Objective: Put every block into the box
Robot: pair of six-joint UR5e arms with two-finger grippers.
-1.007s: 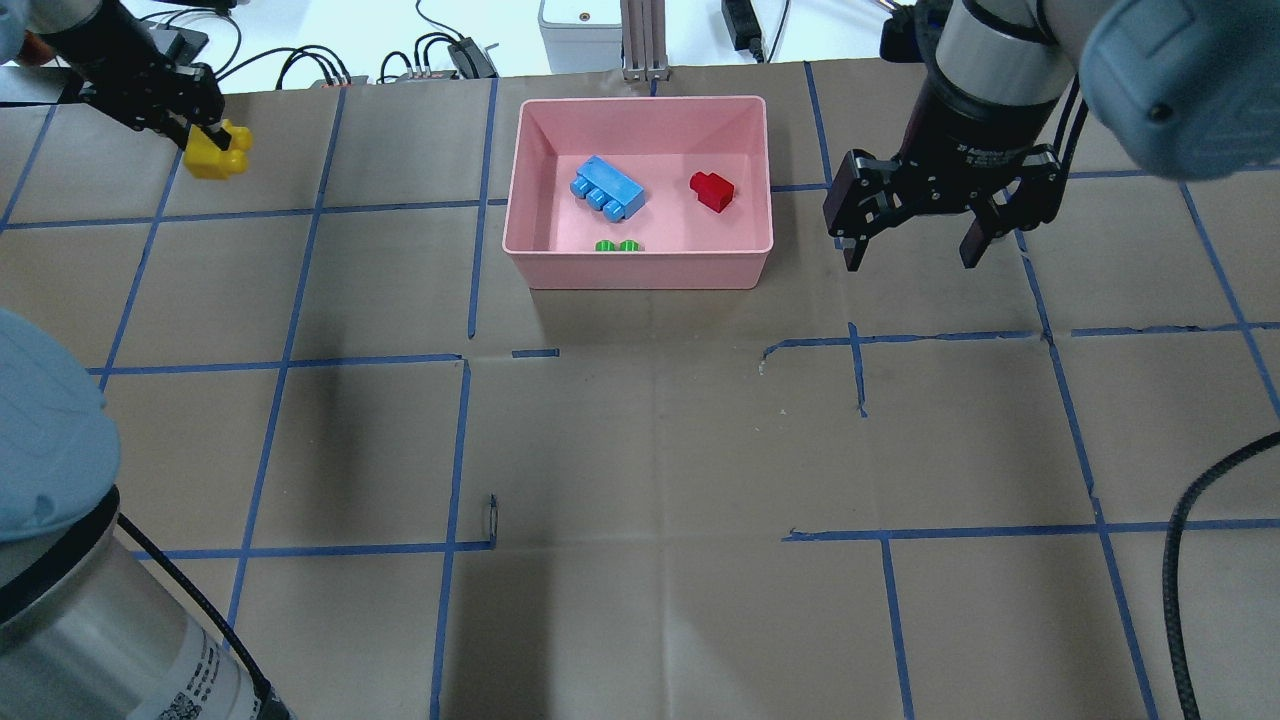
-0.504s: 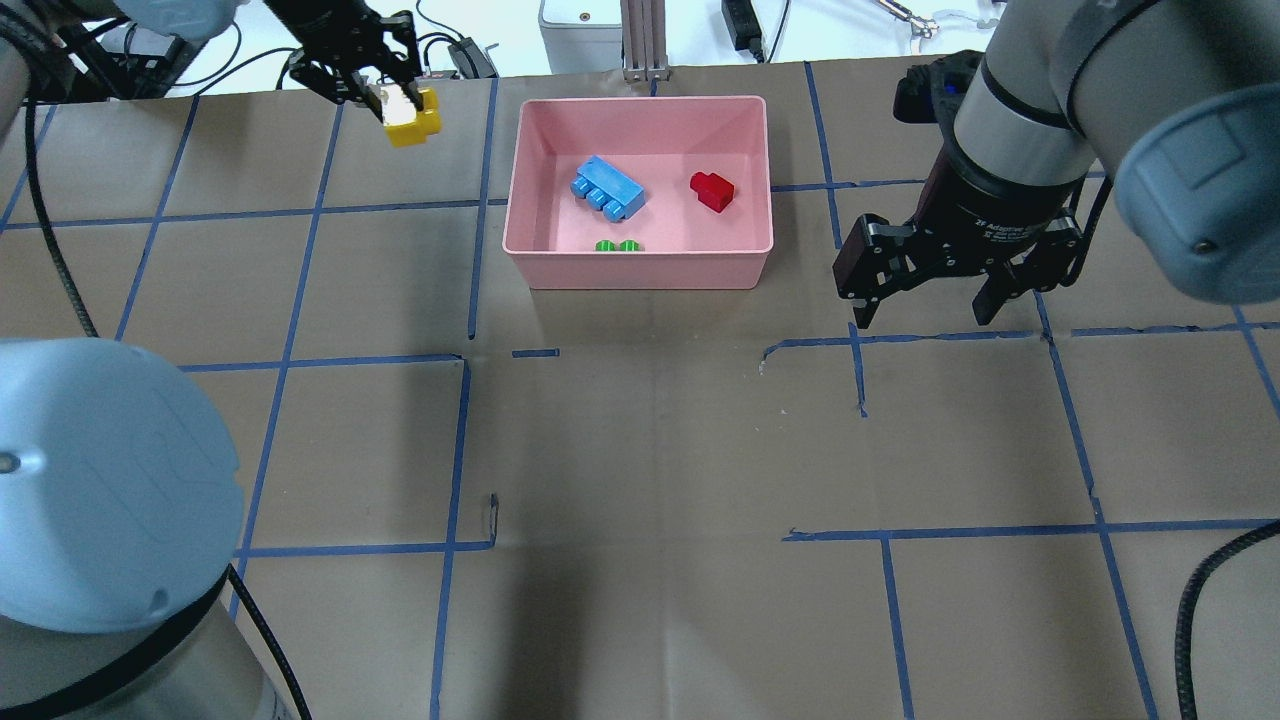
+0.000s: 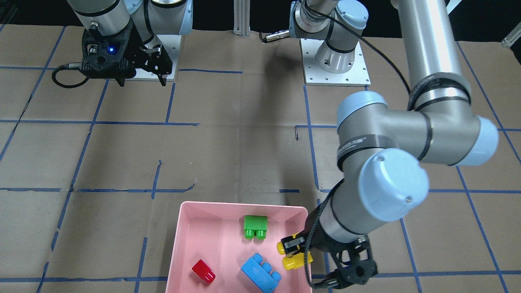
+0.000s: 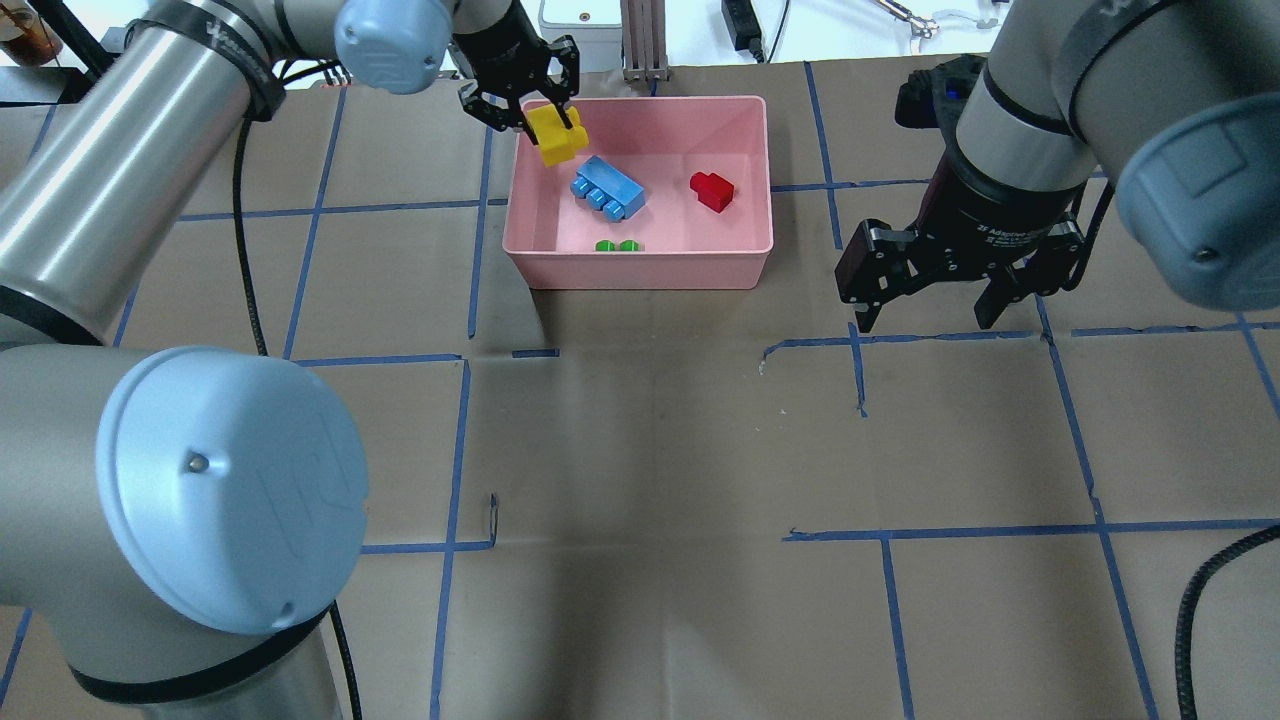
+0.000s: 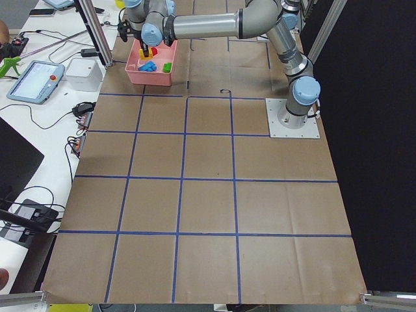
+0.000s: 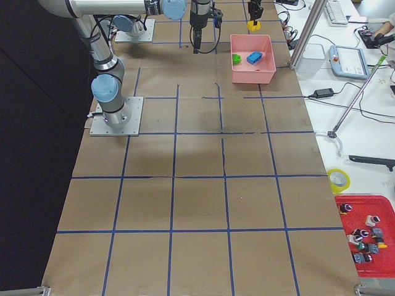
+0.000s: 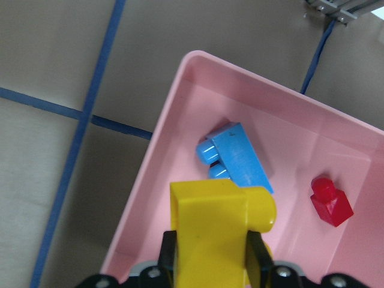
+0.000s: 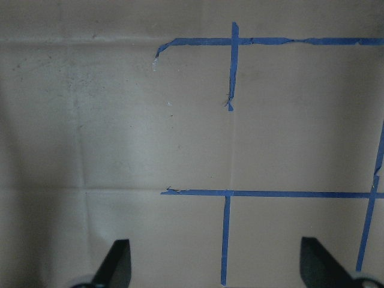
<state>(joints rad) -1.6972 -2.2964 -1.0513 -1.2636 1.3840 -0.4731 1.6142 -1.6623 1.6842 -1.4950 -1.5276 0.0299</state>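
The pink box [image 4: 640, 268] stands at the far middle of the table. In it lie the blue block [image 4: 607, 188], the red block [image 4: 712, 190] and the green block [image 4: 617, 245]. My left gripper [image 4: 553, 122] is shut on the yellow block [image 4: 557, 137] and holds it above the box's far left corner. The left wrist view shows the yellow block [image 7: 219, 231] over the box's wall [image 7: 150, 198], with the blue block [image 7: 237, 156] and the red block [image 7: 330, 201] below. My right gripper [image 4: 930, 305] is open and empty, above the table right of the box.
The brown table cover carries a grid of blue tape. My left arm's elbow [image 4: 230, 490] bulks over the near left. A black cable [image 4: 1190, 560] hangs at the near right. An aluminium post [image 4: 645, 40] and cables stand behind the box.
My left gripper has carried the yellow block rightward from the far left of the table to above the box's far left corner. My right gripper has drawn back a little toward the robot.
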